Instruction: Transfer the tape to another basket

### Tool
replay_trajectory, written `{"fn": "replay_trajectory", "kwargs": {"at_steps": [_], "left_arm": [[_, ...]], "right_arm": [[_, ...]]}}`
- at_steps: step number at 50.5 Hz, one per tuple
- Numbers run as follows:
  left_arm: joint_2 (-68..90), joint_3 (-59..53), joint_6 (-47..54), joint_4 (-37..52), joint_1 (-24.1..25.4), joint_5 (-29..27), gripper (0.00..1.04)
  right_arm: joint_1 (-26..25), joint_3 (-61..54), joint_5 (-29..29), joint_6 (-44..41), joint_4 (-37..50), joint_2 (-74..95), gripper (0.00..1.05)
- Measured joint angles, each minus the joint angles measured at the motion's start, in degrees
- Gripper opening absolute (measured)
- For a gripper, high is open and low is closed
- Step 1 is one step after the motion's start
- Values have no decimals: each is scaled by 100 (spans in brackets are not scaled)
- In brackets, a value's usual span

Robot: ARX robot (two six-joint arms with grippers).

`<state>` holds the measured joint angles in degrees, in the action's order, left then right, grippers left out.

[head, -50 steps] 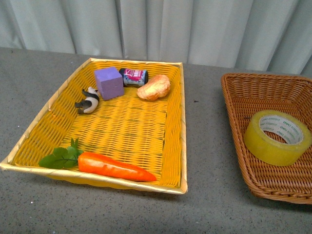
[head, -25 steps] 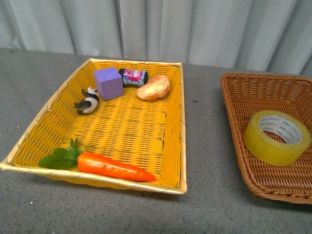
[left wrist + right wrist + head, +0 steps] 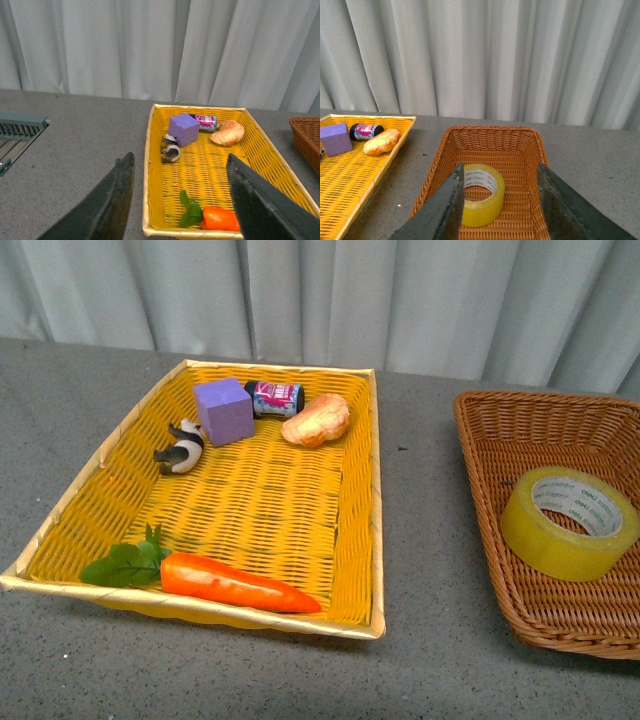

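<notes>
Here, the scene is laid out on a grey table top [image 3: 430, 660] before pale curtains [image 3: 400, 300].

- The tape [image 3: 569, 522] — a roll of translucent yellow packing tape with a printed pale core — is seen lying flat on the floor of the brown wicker basket [image 3: 478, 455], at the right of the front view.
- In the right wrist view the same roll is framed between the two dark fingers of the right gripper [image 3: 500, 200]; the fingers are spread apart, nothing is held, and the roll lies beyond them in the basket.
- The left gripper [image 3: 180, 200] is likewise seen with its fingers set wide and nothing between them, above the near end of the yellow woven tray basket [image 3: 376, 500].
- In the yellow tray, at the far end, a purple cube [image 3: 223, 410], a small dark can with a pink label [image 3: 274, 398] lying on its side, and a bread roll [image 3: 315, 419] are grouped close together; a small black-and-white animal figure [image 3: 181, 447] lies just beside the cube.
- At the near end of that tray an orange carrot [image 3: 236, 583] with green leaves is laid across the floor.
- The two baskets are set apart — bare table is seen between them.
- Neither arm is shown in the front view.
</notes>
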<state>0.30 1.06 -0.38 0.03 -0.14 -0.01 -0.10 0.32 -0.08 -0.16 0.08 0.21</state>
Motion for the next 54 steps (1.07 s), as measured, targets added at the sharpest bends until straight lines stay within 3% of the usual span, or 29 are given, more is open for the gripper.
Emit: {"fn": "replay_trajectory", "kwargs": {"at_steps": [8,11,13,54], "left_arm": [[0,0,0,0,0,0,91],[0,0,7,0,0,0,100],[0,0,11,0,0,0,98],[0,0,11,0,0,0,98]], "right_arm": [[0,0,2,2,0,0,79],[0,0,0,2,0,0,90],[0,0,0,9,0,0,98],[0,0,0,4,0,0,96]]}}
